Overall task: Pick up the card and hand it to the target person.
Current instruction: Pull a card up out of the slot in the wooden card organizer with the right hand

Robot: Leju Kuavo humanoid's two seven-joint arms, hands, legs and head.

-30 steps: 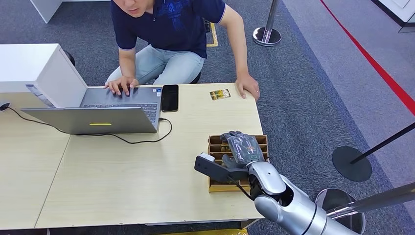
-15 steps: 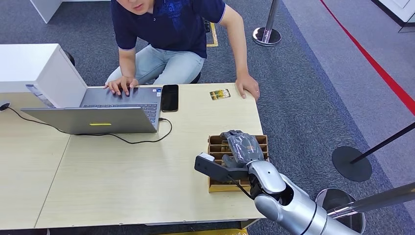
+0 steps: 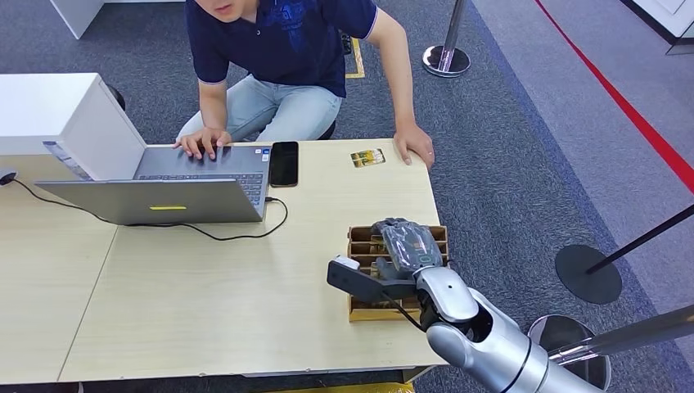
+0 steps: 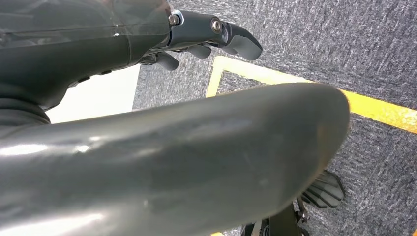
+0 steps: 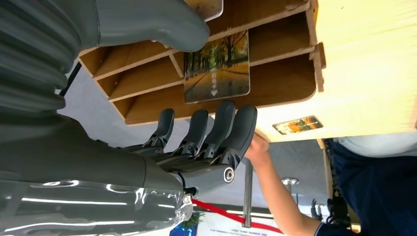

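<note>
While the person (image 3: 286, 49) leans over the far edge of the table (image 3: 205, 278) by the laptop (image 3: 164, 192), the pick-up step looks to be in hand. At the near right corner sits a wooden slotted rack (image 3: 358, 307), and the right hand (image 3: 407, 246) hovers over it. In the right wrist view its fingers (image 5: 221, 128) lie spread and empty just beside the card (image 5: 216, 66), which stands in a slot. Next, I judge, they must close on the card's edge. The left hand (image 4: 211, 34) hangs over carpet, fingers loosely curled, holding nothing.
</note>
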